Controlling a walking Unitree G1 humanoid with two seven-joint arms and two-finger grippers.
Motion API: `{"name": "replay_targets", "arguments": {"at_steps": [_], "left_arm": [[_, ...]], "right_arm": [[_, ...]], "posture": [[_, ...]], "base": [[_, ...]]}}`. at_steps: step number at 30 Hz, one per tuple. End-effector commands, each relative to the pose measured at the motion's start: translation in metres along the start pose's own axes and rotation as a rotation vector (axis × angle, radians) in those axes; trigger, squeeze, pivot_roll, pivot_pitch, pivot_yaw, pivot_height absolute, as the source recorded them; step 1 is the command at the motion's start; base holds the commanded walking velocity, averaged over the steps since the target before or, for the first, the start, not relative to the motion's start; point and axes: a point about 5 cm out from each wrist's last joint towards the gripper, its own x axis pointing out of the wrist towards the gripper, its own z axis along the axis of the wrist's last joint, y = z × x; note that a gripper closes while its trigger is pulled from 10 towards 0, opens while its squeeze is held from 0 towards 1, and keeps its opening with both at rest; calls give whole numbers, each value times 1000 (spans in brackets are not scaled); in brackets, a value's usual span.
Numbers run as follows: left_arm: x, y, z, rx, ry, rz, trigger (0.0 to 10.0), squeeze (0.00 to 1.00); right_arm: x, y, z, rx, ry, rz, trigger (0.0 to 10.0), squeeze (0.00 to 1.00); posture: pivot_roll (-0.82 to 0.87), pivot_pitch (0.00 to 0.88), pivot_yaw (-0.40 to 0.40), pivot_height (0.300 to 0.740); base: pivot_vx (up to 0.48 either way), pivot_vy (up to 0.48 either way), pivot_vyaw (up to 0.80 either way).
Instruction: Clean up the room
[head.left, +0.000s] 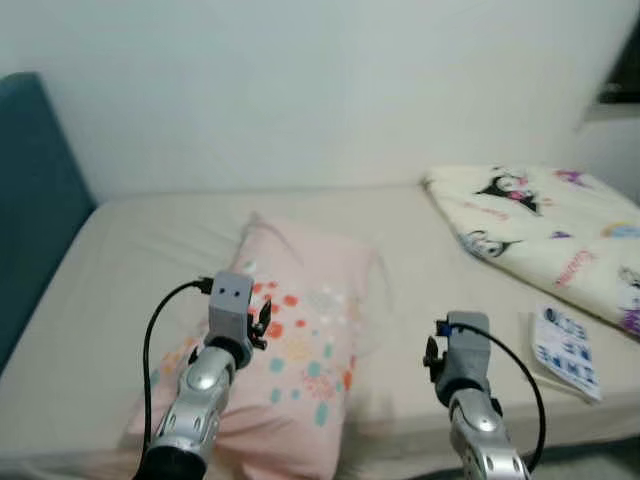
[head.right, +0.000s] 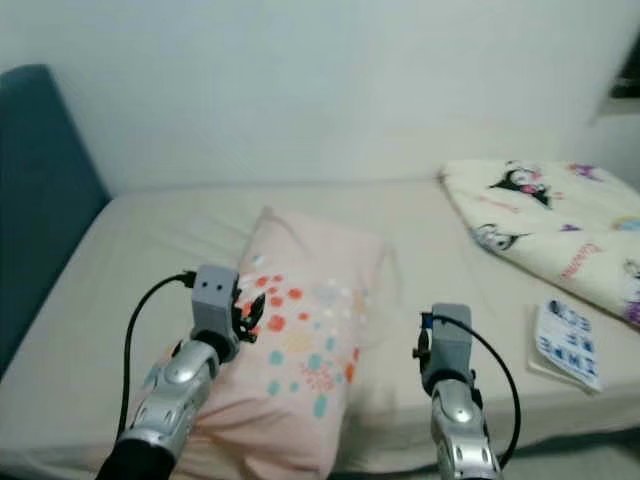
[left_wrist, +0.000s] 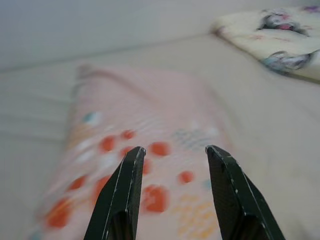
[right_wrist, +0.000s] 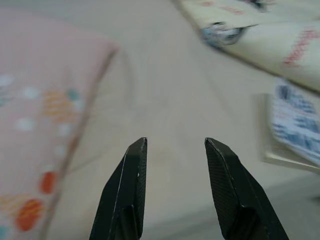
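1. Nearest the head camera are the two silver arms, both raised over the near edge of the bed (head.left: 120, 240).
2. Left gripper (left_wrist: 175, 150): its jaws stand apart with nothing between them, hovering well above the pink pillow (head.left: 300, 330). Seen from the head, the left gripper sits over the pillow's near left part.
3. Right gripper (right_wrist: 175, 142): its jaws are likewise apart and empty, poised over bare sheet between the pillow's right edge and a small printed booklet (head.left: 566, 352) near the bed's front edge.
4. Lying ahead of the left jaws, the pillow has its long axis running away from the robot, slanting slightly right toward the wall (head.left: 320, 90). Its far end is well beyond the jaws, its near end almost under the left arm.
5. My reading: the left arm is clearly the nearer one for taking the pillow; the right arm would need to swing inward to reach its right edge.
6. Farther out, a folded cartoon-print blanket (head.left: 540, 220) lies at the bed's right far side, and a teal headboard (head.left: 35, 190) stands at the left.
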Motion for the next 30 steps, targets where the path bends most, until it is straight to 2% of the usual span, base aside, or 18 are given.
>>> {"name": "replay_targets", "arguments": {"at_steps": [1,3,4,7,22,28,30], "left_arm": [[-1,0,-1,-7,-4,-2,10000,0],[-1,1,1,-10,-13,1,10000,0],[-1,2,2,-21,-16,5,10000,0],[0,3,4,-33,-26,3,10000,0],[3,5,7,-35,-34,4,10000,0],[5,5,8,-43,-30,27,10000,0],[5,5,10,-37,-32,39,10000,0]], "right_arm": [[-1,1,1,-1,-14,7,10000,0],[-1,2,6,-11,-60,36,10000,0],[-2,5,7,-50,-74,57,10000,0],[-1,9,6,-45,-62,81,10000,0],[-1,18,7,-32,-69,106,10000,0],[0,16,8,-33,-75,107,10000,0],[0,16,8,-33,-76,107,10000,0]], "posture": [[-36,0,-20,740],[-36,0,-11,740],[-36,0,-9,740],[-36,0,-5,740],[-29,0,-6,740],[-30,0,-7,740],[-30,0,-7,740]], "base": [[0,0,-800],[0,0,-800],[0,0,0],[0,0,0],[0,462,0],[0,0,0],[0,-480,0]]}}
